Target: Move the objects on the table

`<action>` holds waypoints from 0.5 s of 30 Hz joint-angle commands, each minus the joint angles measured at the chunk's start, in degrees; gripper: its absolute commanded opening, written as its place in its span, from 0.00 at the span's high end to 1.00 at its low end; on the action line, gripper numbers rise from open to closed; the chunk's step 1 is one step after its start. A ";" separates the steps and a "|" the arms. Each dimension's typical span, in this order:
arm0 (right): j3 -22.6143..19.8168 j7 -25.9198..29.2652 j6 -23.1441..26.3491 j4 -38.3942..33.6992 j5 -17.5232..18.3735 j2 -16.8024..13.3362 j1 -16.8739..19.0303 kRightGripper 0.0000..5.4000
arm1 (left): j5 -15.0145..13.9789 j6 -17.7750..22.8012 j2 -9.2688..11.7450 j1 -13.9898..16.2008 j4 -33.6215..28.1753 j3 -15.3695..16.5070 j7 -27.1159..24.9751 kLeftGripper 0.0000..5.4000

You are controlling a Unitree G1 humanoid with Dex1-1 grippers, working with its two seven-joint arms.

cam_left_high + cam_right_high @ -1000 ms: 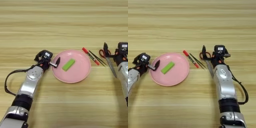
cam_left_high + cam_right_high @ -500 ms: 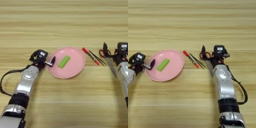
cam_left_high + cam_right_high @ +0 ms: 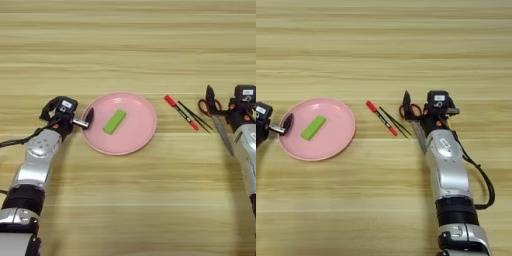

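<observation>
Left gripper [image 3: 86,121]: fingers open at the left rim of the round pink plate [image 3: 137,140], in which one small green block [image 3: 114,121] is contained, lying diagonally. Right gripper [image 3: 408,109]: parked over the red-handled scissors [image 3: 412,109]; fingers open. Red marker [image 3: 181,112] and thin black stick [image 3: 195,116] are seen between, on the wooden table [image 3: 128,45].

2 head cams, top-down, shared table [image 3: 128,45].

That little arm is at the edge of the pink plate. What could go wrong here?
The left gripper is open at the plate's rim, so the plate might slip away or tip. The green block lies loose on it and could slide off. The marker lies close by the plate's right and could get knocked.
</observation>
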 commanded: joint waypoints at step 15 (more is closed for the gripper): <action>0.02 -0.47 0.63 1.08 -0.17 0.36 -0.98 0.00 | -5.03 -0.34 -0.87 1.25 -5.63 2.71 -1.46 0.00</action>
